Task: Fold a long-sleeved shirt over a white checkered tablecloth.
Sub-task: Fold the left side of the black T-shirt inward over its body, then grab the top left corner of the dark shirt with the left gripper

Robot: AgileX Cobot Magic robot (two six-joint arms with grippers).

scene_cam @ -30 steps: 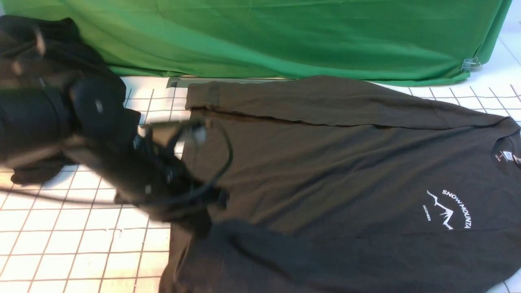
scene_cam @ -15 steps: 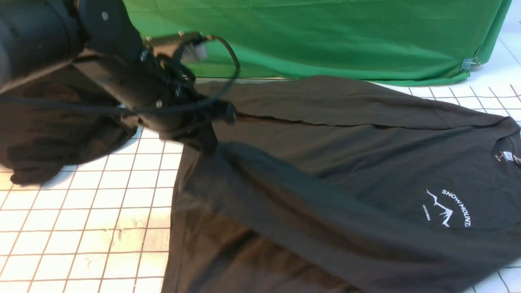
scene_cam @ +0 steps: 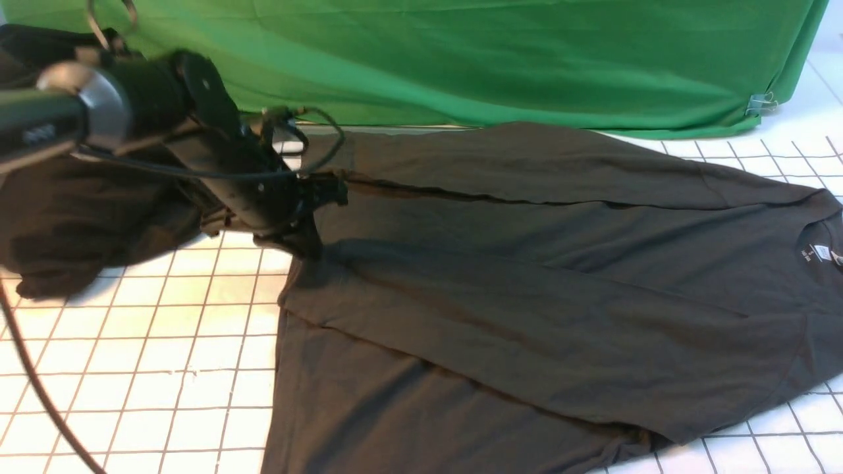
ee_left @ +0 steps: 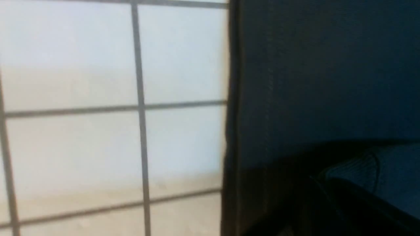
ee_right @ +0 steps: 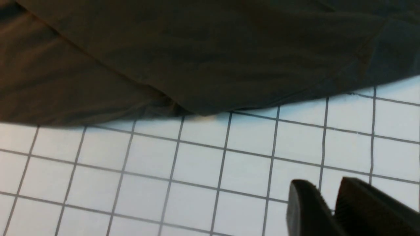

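The long-sleeved shirt is spread over the middle and right of the white checkered tablecloth, its collar turned to the right, where a small neck label is seen inside the neckline. The knit is a dark charcoal grey, matte and softly creased. One sleeve is laid straight along the far edge of the body, just in front of the green cloth that hangs behind. A broad part of the garment from the near side is folded up across the chest, so that a slanting double layer is formed and no chest print is shown; its lower edge runs diagonally down toward the right. The left gripper is set at the left end of this folded part, beside the blacker heap of cloth, with its jaws closed, and the cloth appears to be pinched there; in the left wrist view a ribbed edge of fabric is seen by the fingertip. The right gripper is held over bare tablecloth near the shirt's near edge, its fingers parted only by a narrow gap, and nothing is gripped between them.
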